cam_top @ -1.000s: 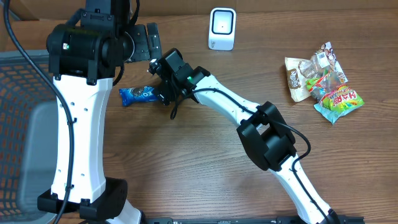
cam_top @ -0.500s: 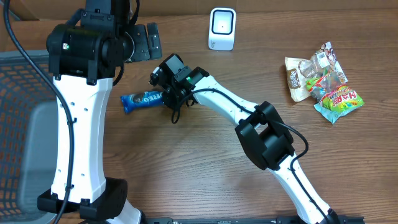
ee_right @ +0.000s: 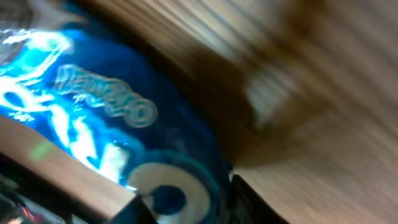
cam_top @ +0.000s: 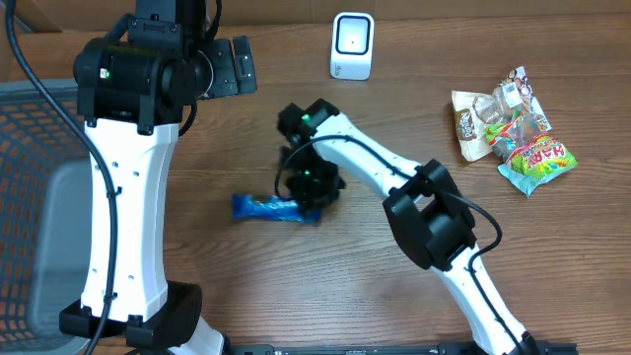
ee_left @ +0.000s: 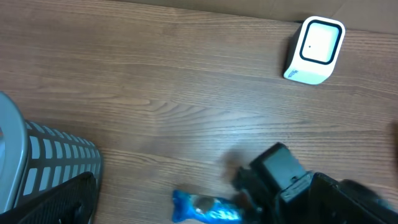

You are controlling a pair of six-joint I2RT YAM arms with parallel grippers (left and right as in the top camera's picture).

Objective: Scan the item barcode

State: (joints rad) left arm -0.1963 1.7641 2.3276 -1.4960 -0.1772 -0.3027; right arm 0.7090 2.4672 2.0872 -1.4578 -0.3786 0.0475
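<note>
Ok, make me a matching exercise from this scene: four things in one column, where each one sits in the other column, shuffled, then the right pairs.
Things
1. white barcode scanner
2. blue Oreo packet
3. pile of snack packets
4. grey mesh basket

Places
A. at the far left of the view
B. on the right side of the wooden table
C. at the table's far edge, near the middle
D. mid-table, nearer the robot than the scanner

Pairs: 1-C, 2-D, 3-B, 4-A

Brown wood-grain worktop (cam_top: pixel 296 296), evenly lit; grey plastic lattice basket (cam_top: pixel 30 138) at left; far border (cam_top: pixel 444 8) possibly cardboard.
</note>
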